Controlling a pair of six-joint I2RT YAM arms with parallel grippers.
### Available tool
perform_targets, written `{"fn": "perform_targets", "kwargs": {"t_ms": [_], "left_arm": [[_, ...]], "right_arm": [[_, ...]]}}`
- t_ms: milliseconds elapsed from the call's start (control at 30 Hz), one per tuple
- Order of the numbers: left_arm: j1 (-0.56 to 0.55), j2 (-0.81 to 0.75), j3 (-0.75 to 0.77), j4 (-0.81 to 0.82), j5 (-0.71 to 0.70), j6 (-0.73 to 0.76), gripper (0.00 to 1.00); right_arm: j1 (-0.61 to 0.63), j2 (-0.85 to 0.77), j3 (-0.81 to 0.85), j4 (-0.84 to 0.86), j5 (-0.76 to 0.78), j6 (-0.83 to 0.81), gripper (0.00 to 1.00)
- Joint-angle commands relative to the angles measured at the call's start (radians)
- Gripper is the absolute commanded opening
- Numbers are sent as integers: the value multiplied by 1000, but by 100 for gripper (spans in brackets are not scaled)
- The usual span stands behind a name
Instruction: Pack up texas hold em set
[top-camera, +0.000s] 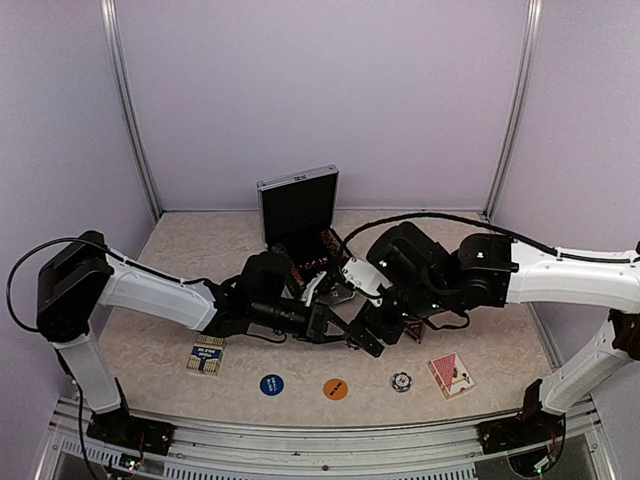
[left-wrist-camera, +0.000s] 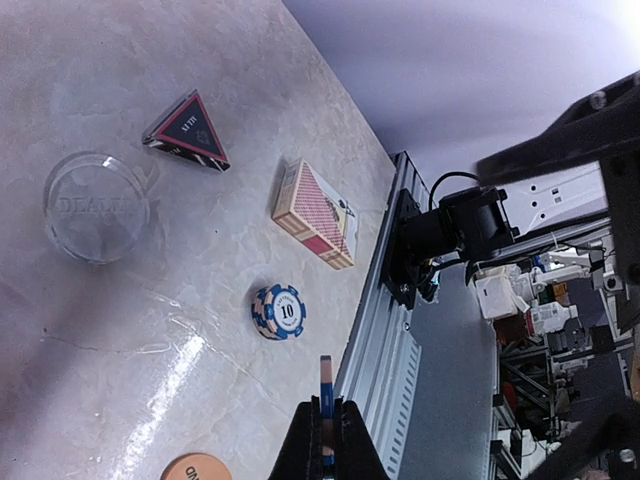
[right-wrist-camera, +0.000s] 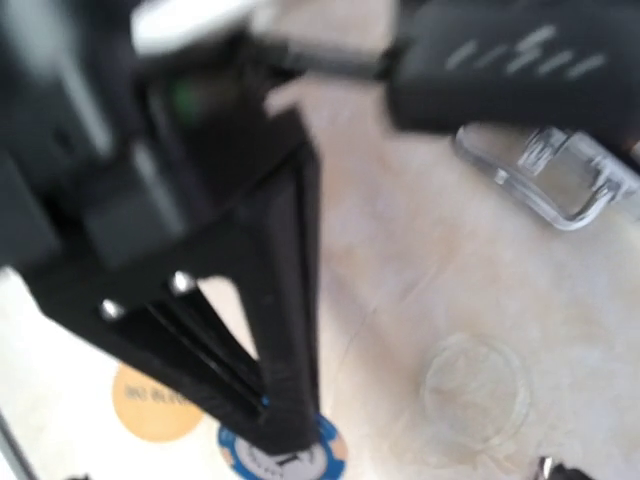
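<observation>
Texas hold em set is spread out: the briefcase (top-camera: 298, 205) stands open at the far side, while a card deck (left-wrist-camera: 315, 212) and a clear disc (left-wrist-camera: 96, 206) lie outside it. My left gripper (left-wrist-camera: 326, 410) is clamped on a poker chip (left-wrist-camera: 325, 375), edge-on. My right gripper (top-camera: 368, 342) is very near, but its view is blurred; it is wide open. The arms may bump, and then the thin chip slips out.

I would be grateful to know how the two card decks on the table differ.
The left deck is blue and gold; the right deck is red-patterned. The left deck lies nearly square to the table edge, the right deck turned at an angle. Both lie flat on the table.
</observation>
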Motion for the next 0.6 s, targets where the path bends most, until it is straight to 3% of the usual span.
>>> {"fn": "perform_targets", "kwargs": {"t_ms": [0,567], "left_arm": [[16,-69,44,-93,-46,74,0],[141,-166,164,-387,-155,218,0]], "right_arm": [[8,-75,101,-75,40,105,100],[-5,-175,432,-197,-99,483,100]]}}
